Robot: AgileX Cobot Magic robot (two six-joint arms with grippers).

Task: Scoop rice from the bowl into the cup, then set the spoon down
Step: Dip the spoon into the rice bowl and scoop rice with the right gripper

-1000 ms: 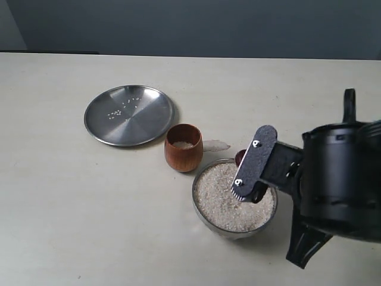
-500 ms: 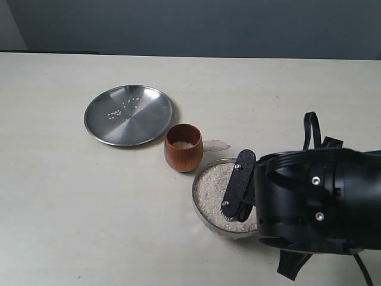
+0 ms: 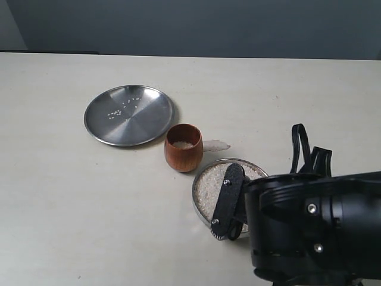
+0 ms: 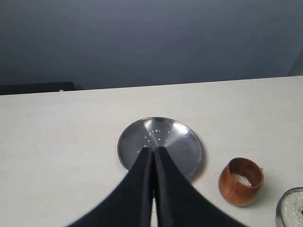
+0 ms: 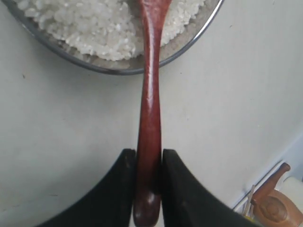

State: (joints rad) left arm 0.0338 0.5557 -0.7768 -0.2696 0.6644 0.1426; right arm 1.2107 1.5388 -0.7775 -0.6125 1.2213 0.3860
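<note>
My right gripper (image 5: 149,158) is shut on the handle of the dark reddish-brown spoon (image 5: 150,94). The spoon's scoop end lies in the white rice (image 5: 90,23) inside the steel bowl (image 5: 118,71). In the exterior view the right gripper's black arm covers the near right part of the bowl (image 3: 198,182), and rice (image 3: 209,182) shows on the left. The wooden cup (image 3: 183,148) stands upright just behind the bowl with a little rice inside. My left gripper (image 4: 152,149) is shut and empty, held above the table, with the cup (image 4: 240,182) to one side.
A flat steel plate (image 3: 129,115) with a few stray grains lies left of the cup and also shows beyond the left fingertips (image 4: 180,142). A small, long white object (image 3: 216,145) lies beside the cup. The right arm's bulk fills the lower right of the exterior view.
The right arm has swung down and toward the near side of the exterior view, with the gripper still to the right of the bowl. Cup and plate have not moved.
</note>
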